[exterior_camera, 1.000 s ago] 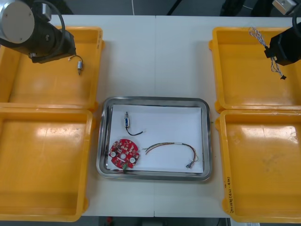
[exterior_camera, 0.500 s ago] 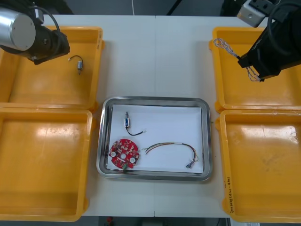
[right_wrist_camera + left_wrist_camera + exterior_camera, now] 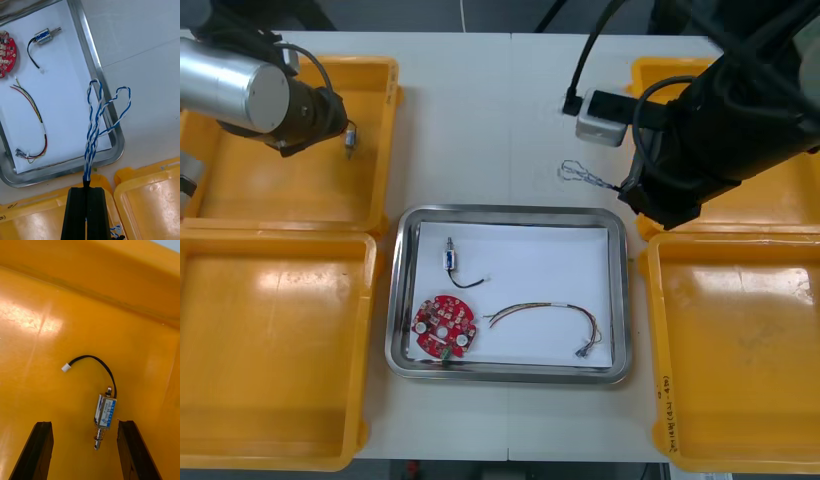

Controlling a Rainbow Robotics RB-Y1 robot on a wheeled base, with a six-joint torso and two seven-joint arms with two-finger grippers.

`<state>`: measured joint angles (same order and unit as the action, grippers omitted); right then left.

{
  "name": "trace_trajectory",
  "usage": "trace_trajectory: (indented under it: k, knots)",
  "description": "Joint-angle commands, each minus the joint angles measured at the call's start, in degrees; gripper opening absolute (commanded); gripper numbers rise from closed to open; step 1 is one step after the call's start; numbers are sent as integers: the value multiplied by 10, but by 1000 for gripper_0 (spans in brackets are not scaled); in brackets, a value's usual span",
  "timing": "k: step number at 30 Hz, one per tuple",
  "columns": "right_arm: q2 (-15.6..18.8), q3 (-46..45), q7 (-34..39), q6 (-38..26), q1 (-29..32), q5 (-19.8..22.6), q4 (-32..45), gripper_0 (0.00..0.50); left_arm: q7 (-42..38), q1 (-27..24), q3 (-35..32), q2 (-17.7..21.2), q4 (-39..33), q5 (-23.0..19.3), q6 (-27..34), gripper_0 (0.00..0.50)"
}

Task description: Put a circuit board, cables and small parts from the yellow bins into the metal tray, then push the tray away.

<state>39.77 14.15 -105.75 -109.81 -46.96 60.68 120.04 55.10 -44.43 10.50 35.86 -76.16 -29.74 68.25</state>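
Observation:
My right gripper (image 3: 87, 195) is shut on a twisted blue and white cable (image 3: 98, 120), whose loops hang over the metal tray's (image 3: 92, 52) far right corner. From the front, the cable (image 3: 578, 173) sits just beyond the tray (image 3: 505, 212), left of the right gripper (image 3: 627, 190). On the tray's white inside lie a round red circuit board (image 3: 445, 325), a small metal part (image 3: 450, 258) with a black lead, and a red and yellow cable (image 3: 550, 318). My left gripper (image 3: 84, 423) is open over another small metal part (image 3: 105, 414) in the far left yellow bin (image 3: 290, 190).
Yellow bins stand at the near left (image 3: 270, 350), far right (image 3: 720, 215) and near right (image 3: 740, 350). A small white box (image 3: 600, 128) with a black lead is attached to the right arm above the table. Bare table lies beyond the tray.
The right arm has swung left out of the far right bin, carrying the blue and white cable to the tray's far right corner. The left arm has shifted right over the small part.

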Motion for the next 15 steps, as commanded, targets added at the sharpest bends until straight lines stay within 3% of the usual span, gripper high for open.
trace_trajectory:
  k: [1,8,15]
  knots:
    - [3,64,-23,-2,-44,-30,18,0,48,-28,14,-18,0,10,-11,500]
    - [-35,149,-27,12,-59,-83,-4,0,47,-27,20,-30,7,21,-26,500]
    - [-72,198,-38,74,-65,-87,-80,0,50,-27,20,-37,20,24,-46,500]
